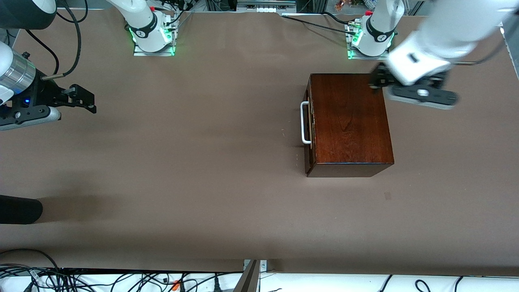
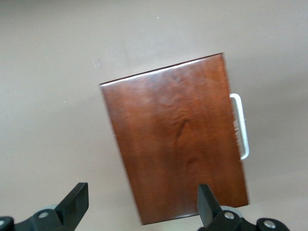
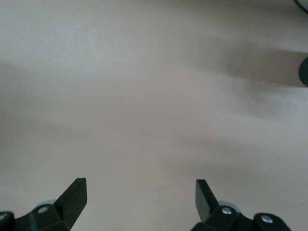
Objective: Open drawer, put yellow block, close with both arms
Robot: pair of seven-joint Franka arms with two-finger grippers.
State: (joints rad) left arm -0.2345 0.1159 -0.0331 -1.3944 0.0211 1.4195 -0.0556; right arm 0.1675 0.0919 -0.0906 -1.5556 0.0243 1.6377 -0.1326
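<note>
Sitting shut in its mahogany box, the drawer shows its white handle well below and to one side of the left gripper, fingers wide apart and empty. The right gripper waits over bare table, spread, empty.

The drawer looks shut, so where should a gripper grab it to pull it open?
Probably the white bar handle on the drawer front, approached from the right arm's end of the table. It stands off the front, leaving a gap for a finger. The box's top is smooth.
</note>
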